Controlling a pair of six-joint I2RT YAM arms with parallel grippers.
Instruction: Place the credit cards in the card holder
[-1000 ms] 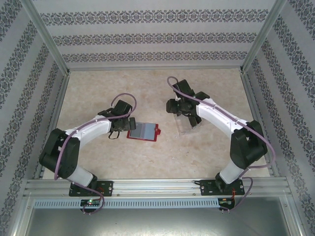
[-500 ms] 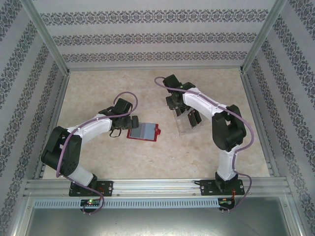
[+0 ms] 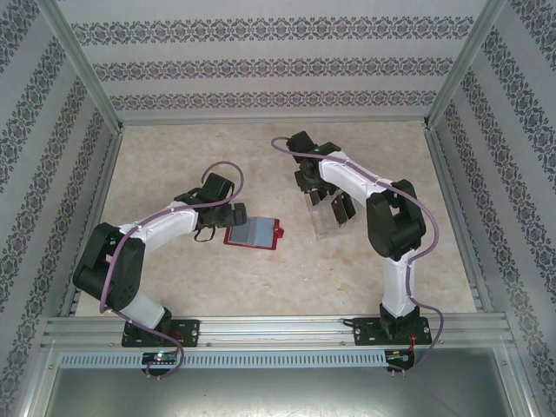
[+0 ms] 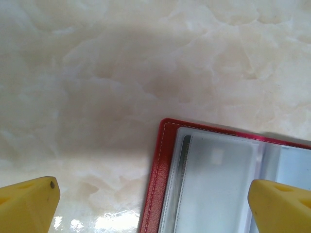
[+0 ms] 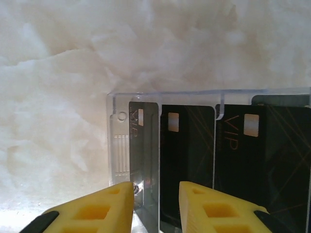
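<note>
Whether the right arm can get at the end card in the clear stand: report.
Probably yes. The right pincer is closing at the clear stand, straddling the end card. The neighbouring card stands close, so a pinch might catch it too.

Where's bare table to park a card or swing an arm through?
Free: the far stretch of table by the back wall, and the near strip between card holder and front rail. Crowded: mid-table, where the left gripper sits at the holder and the right gripper straddles the credit cards in the clear stand.
</note>
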